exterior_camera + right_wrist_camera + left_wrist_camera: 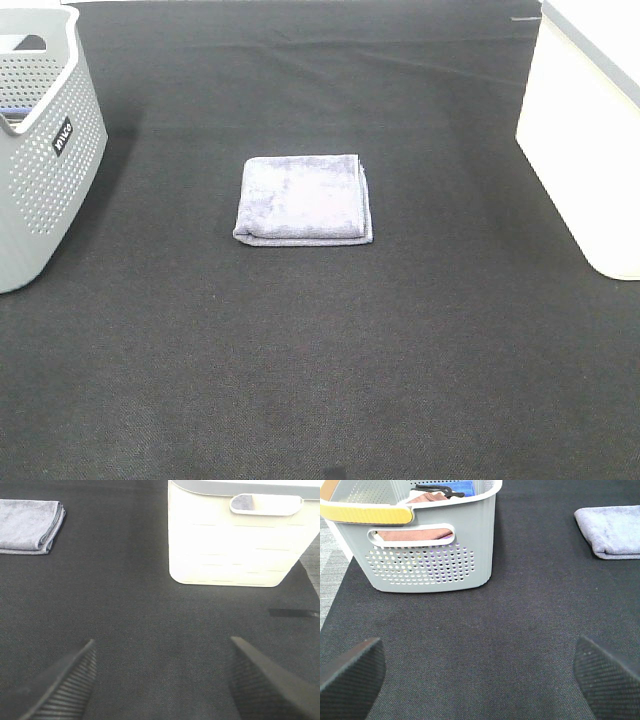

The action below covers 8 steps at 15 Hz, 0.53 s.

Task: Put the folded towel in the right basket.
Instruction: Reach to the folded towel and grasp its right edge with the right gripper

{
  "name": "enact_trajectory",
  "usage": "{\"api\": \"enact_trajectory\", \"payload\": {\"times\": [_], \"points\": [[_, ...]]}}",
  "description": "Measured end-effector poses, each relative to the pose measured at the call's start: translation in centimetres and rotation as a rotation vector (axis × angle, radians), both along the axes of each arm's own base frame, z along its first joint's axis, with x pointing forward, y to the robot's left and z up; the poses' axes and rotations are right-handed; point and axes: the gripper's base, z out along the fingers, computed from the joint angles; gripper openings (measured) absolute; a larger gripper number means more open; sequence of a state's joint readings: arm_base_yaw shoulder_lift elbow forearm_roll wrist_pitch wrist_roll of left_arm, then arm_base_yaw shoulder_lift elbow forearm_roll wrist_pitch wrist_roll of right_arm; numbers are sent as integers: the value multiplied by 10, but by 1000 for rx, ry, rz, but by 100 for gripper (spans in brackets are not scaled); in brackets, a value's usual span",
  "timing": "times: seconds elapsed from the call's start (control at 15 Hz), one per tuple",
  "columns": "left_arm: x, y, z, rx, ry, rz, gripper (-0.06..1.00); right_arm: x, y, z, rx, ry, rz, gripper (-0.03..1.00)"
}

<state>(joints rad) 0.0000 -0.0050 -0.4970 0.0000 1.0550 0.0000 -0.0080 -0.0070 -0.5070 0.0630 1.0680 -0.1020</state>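
Both my left gripper (480, 675) and my right gripper (160, 680) hang with jaws spread, the left wide and the right partway, above the black mat (300, 350), gripping nothing, while the folded towel (303, 200) lies flat mid-mat, the white right basket (590, 150) at its two o'clock, the grey basket (45, 160) at its ten o'clock.

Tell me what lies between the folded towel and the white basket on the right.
Only bare black mat separates the folded towel from the white basket; the exterior high view shows it, and the right wrist view agrees.

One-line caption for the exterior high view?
A folded towel centred on the dark mat, perforated grey basket at left, white basket at right.
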Motion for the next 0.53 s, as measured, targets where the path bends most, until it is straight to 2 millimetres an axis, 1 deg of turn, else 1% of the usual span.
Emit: {"api": "enact_trajectory", "payload": {"times": [0.53], "points": [[0,0,0,0,0,0,97,0,0,0,0,0,0,69]]}}
